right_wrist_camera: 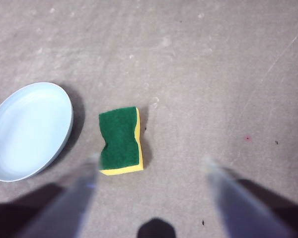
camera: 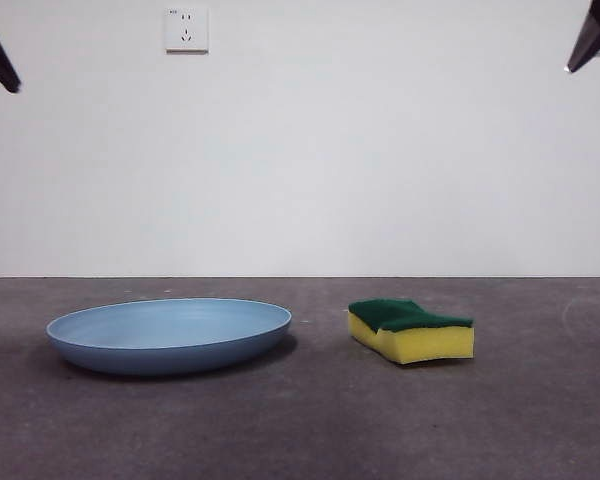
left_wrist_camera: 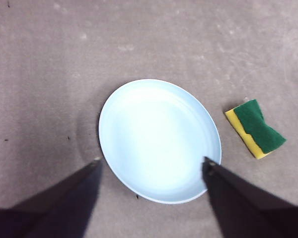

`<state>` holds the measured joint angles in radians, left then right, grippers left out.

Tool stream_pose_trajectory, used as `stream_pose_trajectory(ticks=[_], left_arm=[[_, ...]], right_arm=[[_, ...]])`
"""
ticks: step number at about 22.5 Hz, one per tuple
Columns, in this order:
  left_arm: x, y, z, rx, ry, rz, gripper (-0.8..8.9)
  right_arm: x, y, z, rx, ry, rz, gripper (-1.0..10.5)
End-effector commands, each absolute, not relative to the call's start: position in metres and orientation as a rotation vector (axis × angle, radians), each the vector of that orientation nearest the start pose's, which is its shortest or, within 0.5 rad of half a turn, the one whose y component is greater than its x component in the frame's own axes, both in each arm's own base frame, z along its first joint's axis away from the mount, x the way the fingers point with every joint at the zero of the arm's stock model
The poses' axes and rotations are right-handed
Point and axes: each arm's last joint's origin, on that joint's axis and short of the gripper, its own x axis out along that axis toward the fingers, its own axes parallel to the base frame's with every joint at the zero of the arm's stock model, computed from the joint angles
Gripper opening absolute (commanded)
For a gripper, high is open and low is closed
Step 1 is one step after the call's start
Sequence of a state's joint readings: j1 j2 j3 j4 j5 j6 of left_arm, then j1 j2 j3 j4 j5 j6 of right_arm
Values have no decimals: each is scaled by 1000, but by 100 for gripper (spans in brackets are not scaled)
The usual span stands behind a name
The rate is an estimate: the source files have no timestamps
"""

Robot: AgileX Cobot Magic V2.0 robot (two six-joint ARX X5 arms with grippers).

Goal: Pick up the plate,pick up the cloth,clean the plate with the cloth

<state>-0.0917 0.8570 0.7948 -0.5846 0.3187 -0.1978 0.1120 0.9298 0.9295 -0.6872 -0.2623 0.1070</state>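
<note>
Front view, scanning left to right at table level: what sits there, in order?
Plate → sponge, green side up, apart from the plate. Higher up, a black gripper tip shows at each top corner; both arms wait above, jaws open in the wrist views.

Even, soft light; the plate (left_wrist_camera: 159,141) glares near-white from above, casts a faint shadow, and the right jaws blur.

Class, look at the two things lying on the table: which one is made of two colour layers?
The sponge: green scouring layer on top of yellow foam, small and blocky with wavy sides. The plate beside it is one plain light blue, round, shallow and much wider.
</note>
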Motion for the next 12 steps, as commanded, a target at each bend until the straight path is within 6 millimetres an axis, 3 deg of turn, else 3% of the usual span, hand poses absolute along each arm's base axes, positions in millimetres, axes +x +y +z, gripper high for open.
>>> stream_pose_trajectory(ticks=[1, 7, 12], left_arm=[[189, -27, 281, -252, 715, -335, 404], [265, -37, 244, -227, 936, -312, 404], [308, -46, 208, -197, 1056, -298, 404]], right_arm=[[179, 28, 316, 143, 699, 330, 476], [179, 28, 315, 143, 707, 330, 473], [179, 28, 315, 143, 707, 330, 473]])
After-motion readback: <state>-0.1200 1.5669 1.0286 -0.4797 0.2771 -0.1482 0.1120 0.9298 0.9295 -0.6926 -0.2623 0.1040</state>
